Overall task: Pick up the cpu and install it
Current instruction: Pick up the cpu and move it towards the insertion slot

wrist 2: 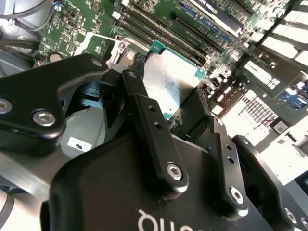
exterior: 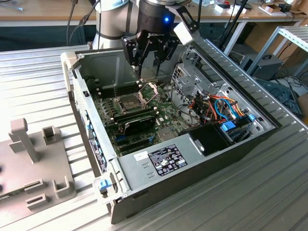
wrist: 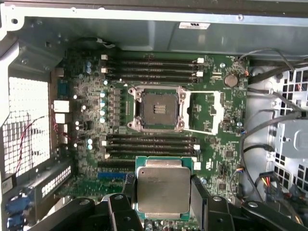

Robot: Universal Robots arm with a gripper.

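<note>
Pincer [exterior: 148,61] clamped wide on cpu [wrist: 162,189], one black finger [wrist: 198,192] against each of two opposite edges. Cpu held in the air over the open computer case [exterior: 96,72], above the socket [wrist: 158,108] and off to one side of it; not seated.

First wrist view: dull metal top of the cpu facing the camera, green border around it. Socket bare, contact field exposed, hinged metal frame [wrist: 208,113] swung open just beside it. Memory slots [wrist: 151,67] in rows on two sides of the socket; coin battery [wrist: 231,79] beyond the open frame.

Second wrist view: black pincer body and linkage across the foreground, covering the near part of the cpu; grasp on both edges confirmed.

Exterior view: long black expansion card [exterior: 137,120] just beside the socket; power supply [exterior: 163,159] farther off on that same side. Orange and blue cables [exterior: 224,108] well apart from the socket, toward the exterior view's right. Case walls on all sides of the socket. Case on slatted metal tabletop [exterior: 38,86]; grey fixture [exterior: 33,159] outside the case, far from the socket, toward the exterior view's left.
</note>
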